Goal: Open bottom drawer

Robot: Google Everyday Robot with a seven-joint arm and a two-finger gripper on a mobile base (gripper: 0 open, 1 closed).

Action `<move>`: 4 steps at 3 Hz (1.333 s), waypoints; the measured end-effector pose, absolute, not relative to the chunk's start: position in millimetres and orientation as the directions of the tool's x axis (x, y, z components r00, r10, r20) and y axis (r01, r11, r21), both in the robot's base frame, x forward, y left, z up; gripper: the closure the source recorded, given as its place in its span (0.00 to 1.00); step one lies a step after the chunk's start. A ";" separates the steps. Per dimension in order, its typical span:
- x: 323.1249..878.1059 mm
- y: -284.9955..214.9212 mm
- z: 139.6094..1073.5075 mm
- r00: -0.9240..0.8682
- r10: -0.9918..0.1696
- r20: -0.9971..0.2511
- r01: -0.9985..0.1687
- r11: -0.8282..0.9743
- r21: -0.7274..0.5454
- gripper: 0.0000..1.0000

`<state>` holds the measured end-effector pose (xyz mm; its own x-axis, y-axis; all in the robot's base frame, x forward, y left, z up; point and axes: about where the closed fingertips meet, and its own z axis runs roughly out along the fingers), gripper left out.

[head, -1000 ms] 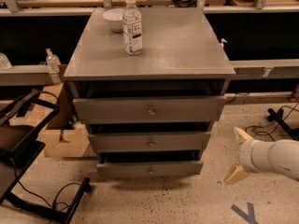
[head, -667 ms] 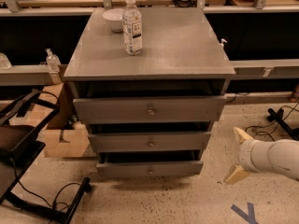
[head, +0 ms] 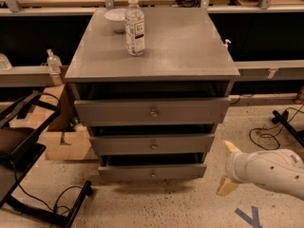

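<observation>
Above speckled floor [head: 156,205], hand [head: 228,167] gapes near bottom drawer [head: 152,173]; bottle label [head: 137,30] illegible

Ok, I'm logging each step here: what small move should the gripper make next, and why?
Probably shift the gripper left toward the knob on the bottom drawer. It hangs open, low and off to the drawer's right, touching nothing, so it must reach the knob before any pull.
</observation>
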<state>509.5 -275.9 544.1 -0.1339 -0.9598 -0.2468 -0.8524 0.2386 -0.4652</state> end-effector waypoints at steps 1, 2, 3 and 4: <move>522.2 -261.3 497.7 -0.119 -0.957 -0.266 -0.866 0.231 -0.443 0.00; 542.2 -243.2 439.7 -0.082 -0.951 -0.298 -0.891 0.203 -0.406 0.00; 565.6 -227.2 385.5 -0.056 -0.940 -0.337 -0.914 0.184 -0.362 0.00; 600.3 -215.4 333.6 -0.025 -0.932 -0.362 -0.931 0.154 -0.331 0.00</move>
